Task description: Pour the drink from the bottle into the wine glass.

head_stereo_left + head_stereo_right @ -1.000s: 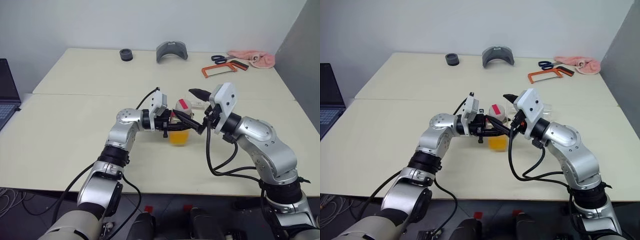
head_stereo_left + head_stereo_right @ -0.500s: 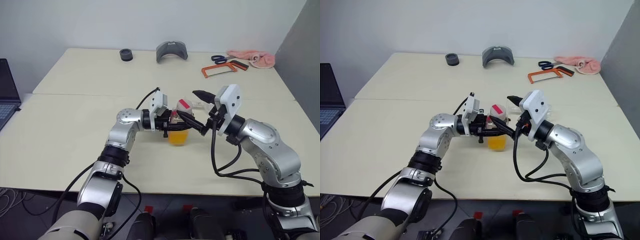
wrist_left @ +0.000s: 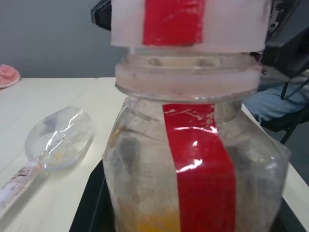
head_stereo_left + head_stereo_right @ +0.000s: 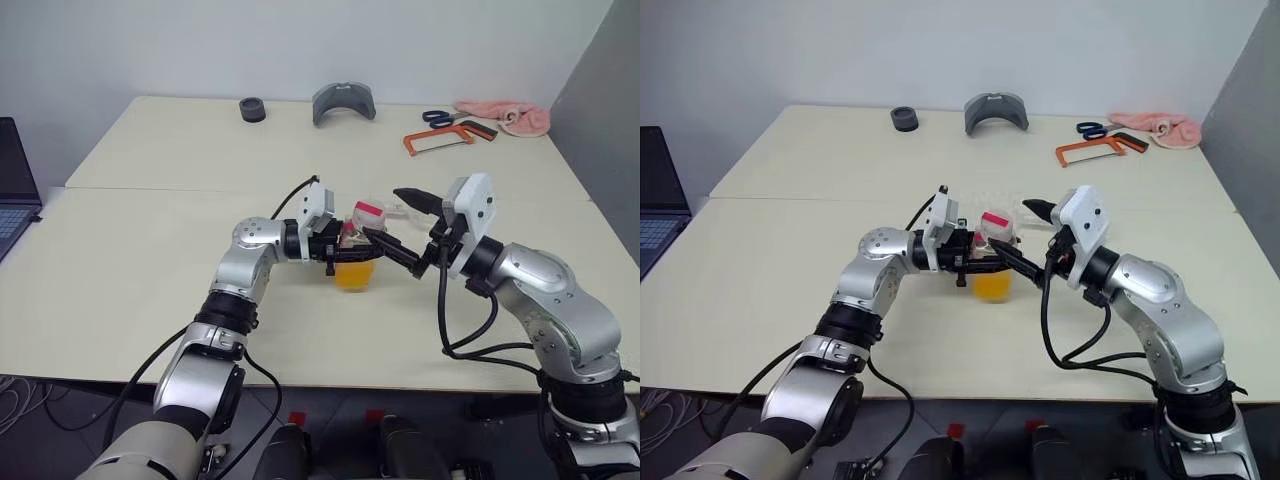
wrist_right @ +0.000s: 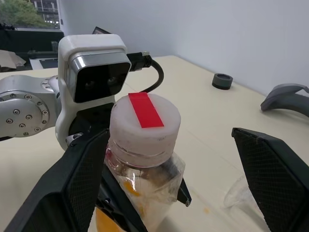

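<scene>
The left gripper (image 4: 345,252) is clamping the upright bottle (image 4: 357,255), drink (image 4: 355,275) pooling low inside. The right gripper (image 4: 403,228) is gaping wide. The left wrist view is revealing the wine glass (image 3: 60,137) lying toppled on the table (image 4: 150,270).

The bottle (image 4: 357,250) stands upright on the table, clear and squarish, a red strip running down its side and across its pale cap; the drink (image 4: 992,286), translucent orange, sits low in it. Just behind, the wine glass (image 3: 57,137) lies on its side, clear bowl and stem flat on the tabletop
</scene>
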Controlling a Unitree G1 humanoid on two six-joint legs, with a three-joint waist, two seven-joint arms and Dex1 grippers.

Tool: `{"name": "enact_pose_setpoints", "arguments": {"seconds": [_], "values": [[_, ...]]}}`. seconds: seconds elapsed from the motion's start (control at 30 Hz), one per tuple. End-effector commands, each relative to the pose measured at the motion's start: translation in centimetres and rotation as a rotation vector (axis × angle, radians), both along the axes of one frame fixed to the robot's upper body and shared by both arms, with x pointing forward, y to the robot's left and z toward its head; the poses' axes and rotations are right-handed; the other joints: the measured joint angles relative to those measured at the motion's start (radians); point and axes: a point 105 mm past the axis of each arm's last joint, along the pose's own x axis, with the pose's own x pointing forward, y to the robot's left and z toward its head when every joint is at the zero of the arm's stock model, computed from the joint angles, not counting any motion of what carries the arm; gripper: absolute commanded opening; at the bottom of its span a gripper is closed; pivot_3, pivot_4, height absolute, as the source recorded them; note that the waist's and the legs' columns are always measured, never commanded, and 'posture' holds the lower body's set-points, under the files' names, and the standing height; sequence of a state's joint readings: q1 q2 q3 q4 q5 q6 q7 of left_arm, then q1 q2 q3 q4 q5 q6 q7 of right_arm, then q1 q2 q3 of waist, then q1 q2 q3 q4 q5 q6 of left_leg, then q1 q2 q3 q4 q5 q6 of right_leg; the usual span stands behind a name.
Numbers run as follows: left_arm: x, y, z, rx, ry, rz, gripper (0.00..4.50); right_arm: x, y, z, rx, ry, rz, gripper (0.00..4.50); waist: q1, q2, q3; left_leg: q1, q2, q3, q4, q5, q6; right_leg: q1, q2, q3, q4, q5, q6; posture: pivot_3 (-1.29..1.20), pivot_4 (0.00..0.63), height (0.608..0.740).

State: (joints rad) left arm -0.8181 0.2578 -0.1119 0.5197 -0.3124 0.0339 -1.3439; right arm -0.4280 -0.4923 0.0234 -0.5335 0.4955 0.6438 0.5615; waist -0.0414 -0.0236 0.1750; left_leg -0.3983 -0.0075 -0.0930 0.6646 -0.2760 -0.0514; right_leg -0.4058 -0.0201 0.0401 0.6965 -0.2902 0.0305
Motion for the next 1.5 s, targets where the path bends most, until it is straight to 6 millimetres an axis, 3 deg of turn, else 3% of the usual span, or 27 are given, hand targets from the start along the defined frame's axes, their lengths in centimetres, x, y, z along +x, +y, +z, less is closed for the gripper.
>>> {"name": "enact_pose_setpoints", "arguments": {"seconds": [0.03, 0.43, 0.87, 1.17, 1.5], "values": [[0.0, 0.0, 1.6, -0.043, -0.067, 0.003, 1.65, -1.4, 0.4, 0.9, 0.018, -0.016, 0.065, 4.30, 0.000, 0.000, 0.000, 0.000, 0.000, 0.000, 0.000, 0.000, 0.000, 0.000, 0.000, 0.000, 0.000, 0.000, 0.000, 0.00, 0.150, 0.740], [0.0, -0.2, 1.7, -0.058, -0.066, 0.007, 1.65, -1.9, 1.3, 1.3, 0.043, -0.010, 0.107, 4.30, 0.000, 0.000, 0.000, 0.000, 0.000, 0.000, 0.000, 0.000, 0.000, 0.000, 0.000, 0.000, 0.000, 0.000, 0.000, 0.00, 0.150, 0.740], [-0.2, -0.4, 1.5, -0.057, -0.063, 0.002, 1.65, 0.3, 2.0, 2.3, 0.044, -0.053, 0.064, 4.30, 0.000, 0.000, 0.000, 0.000, 0.000, 0.000, 0.000, 0.000, 0.000, 0.000, 0.000, 0.000, 0.000, 0.000, 0.000, 0.00, 0.150, 0.740], [-0.2, -0.3, 1.4, -0.055, -0.064, 0.003, 1.65, 1.2, 1.0, 2.4, 0.062, -0.048, 0.007, 4.30, 0.000, 0.000, 0.000, 0.000, 0.000, 0.000, 0.000, 0.000, 0.000, 0.000, 0.000, 0.000, 0.000, 0.000, 0.000, 0.00, 0.150, 0.740], [-0.2, -0.3, 1.4, -0.054, -0.064, 0.003, 1.65, 0.8, 0.8, 2.2, 0.063, -0.034, 0.020, 4.30, 0.000, 0.000, 0.000, 0.000, 0.000, 0.000, 0.000, 0.000, 0.000, 0.000, 0.000, 0.000, 0.000, 0.000, 0.000, 0.00, 0.150, 0.740]]}}
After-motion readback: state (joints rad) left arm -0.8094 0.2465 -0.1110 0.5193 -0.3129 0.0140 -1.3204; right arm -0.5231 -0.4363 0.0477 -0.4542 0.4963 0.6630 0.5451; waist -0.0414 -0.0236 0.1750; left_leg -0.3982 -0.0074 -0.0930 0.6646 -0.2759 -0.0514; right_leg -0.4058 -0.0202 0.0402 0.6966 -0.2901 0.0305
